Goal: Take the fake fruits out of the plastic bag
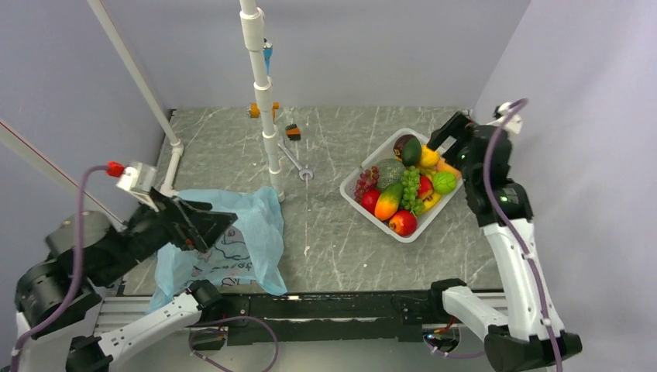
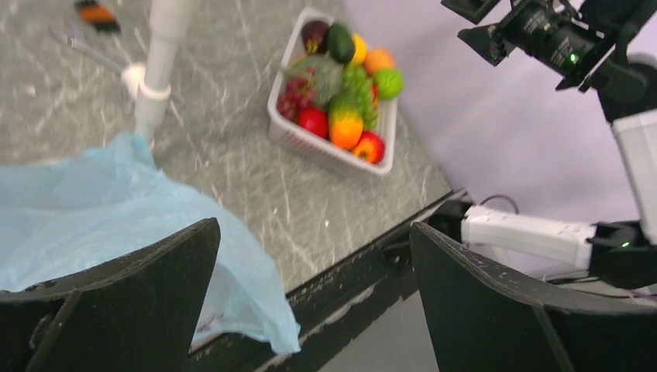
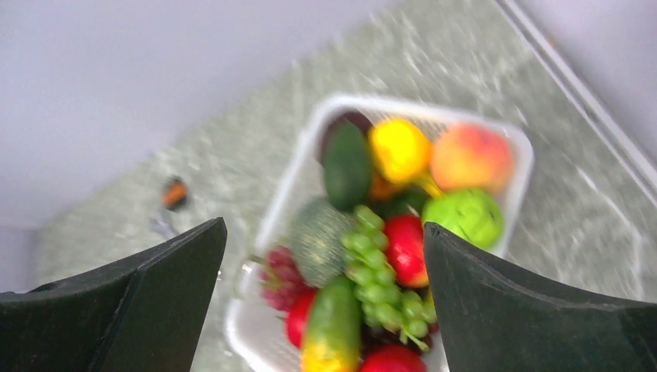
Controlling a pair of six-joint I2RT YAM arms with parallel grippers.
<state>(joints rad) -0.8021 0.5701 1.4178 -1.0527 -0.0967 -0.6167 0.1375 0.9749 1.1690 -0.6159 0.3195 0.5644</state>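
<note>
The light-blue plastic bag (image 1: pixel 248 225) lies crumpled and flat at the table's near left; it also shows in the left wrist view (image 2: pixel 85 209). My left gripper (image 1: pixel 208 231) hovers over it, open and empty (image 2: pixel 314 232). The fake fruits lie in a white slotted basket (image 1: pixel 352 194) at the right: green grape bunch (image 1: pixel 411 186), mango (image 1: pixel 389 200), peach (image 3: pixel 471 157), lime-green ball (image 1: pixel 444 182), avocado (image 1: pixel 411 151), red-yellow apple (image 1: pixel 403 223). My right gripper (image 1: pixel 443 138) is above the basket's far end, open and empty (image 3: pixel 324 225). I cannot tell what the bag holds.
A white upright pole (image 1: pixel 263 93) stands at the table's middle just behind the bag. A slanted pole (image 1: pixel 135 74) runs at the back left. A metal tool (image 1: pixel 294 163) and small orange-black parts (image 1: pixel 293 132) lie behind. Purple grapes (image 1: pixel 364 182) and a netted melon (image 1: pixel 390 170) share the basket.
</note>
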